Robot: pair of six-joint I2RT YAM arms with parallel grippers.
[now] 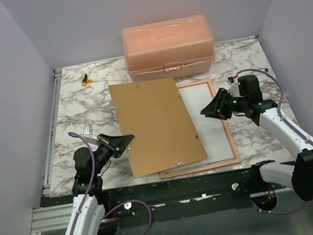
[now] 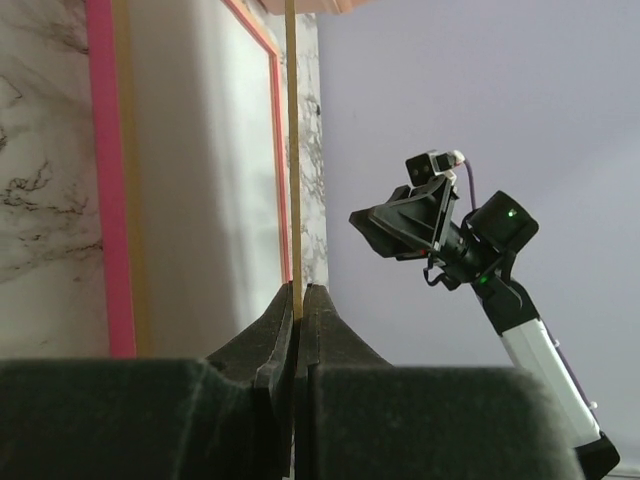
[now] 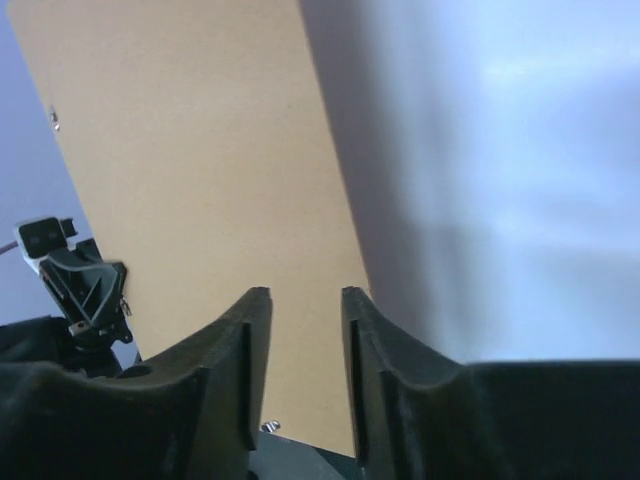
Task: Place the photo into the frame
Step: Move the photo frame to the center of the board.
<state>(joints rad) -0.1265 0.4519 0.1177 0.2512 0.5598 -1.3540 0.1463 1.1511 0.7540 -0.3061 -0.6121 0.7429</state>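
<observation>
The frame (image 1: 228,136) lies flat at the table's middle right, its thin pinkish-red border around a white surface (image 1: 208,127); I cannot tell whether that is the photo's white back. No printed side shows. My left gripper (image 1: 125,140) is shut on the left edge of the brown backing board (image 1: 154,124), which slants over the frame's left half. In the left wrist view the board shows edge-on (image 2: 291,150) between the fingers, with the frame (image 2: 100,180) beyond. My right gripper (image 1: 206,110) is open and empty, over the frame at the board's right edge (image 3: 200,150).
A salmon-pink lidded box (image 1: 168,45) stands at the back. A yellow-and-black tool (image 1: 85,79) lies at the back left. The frame's near edge is close to the table's front edge.
</observation>
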